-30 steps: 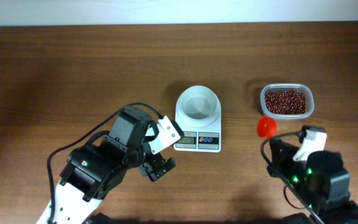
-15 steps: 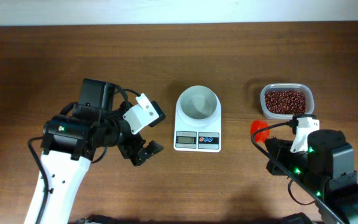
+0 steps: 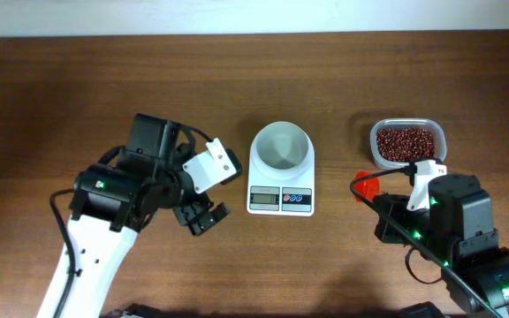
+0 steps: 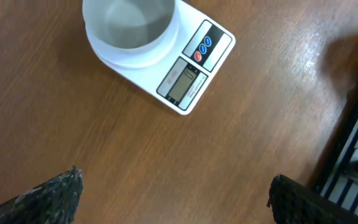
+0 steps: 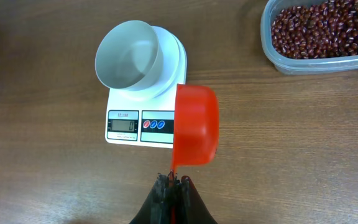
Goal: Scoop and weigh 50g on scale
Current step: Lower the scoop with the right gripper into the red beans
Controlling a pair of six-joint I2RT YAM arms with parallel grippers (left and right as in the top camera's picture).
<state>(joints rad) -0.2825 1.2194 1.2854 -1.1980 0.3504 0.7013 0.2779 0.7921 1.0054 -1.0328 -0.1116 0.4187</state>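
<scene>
The white scale stands mid-table, its round bowl empty; it also shows in the left wrist view as the scale and in the right wrist view as the scale. A red scoop is held by its handle in my right gripper, which is shut on it right of the scale; from above the scoop pokes out by the arm. My left gripper hangs open left of the scale, its fingertips wide apart over bare wood.
A clear plastic tub of red beans sits at the right, behind the right arm; its rim shows at the top of the right wrist view. The wooden table stretches bare to the left and back.
The left arm swung away left from the scale's front, then settled slightly back toward it. The right arm shifted, and the red scoop moved left and down, away from the bean tub.
</scene>
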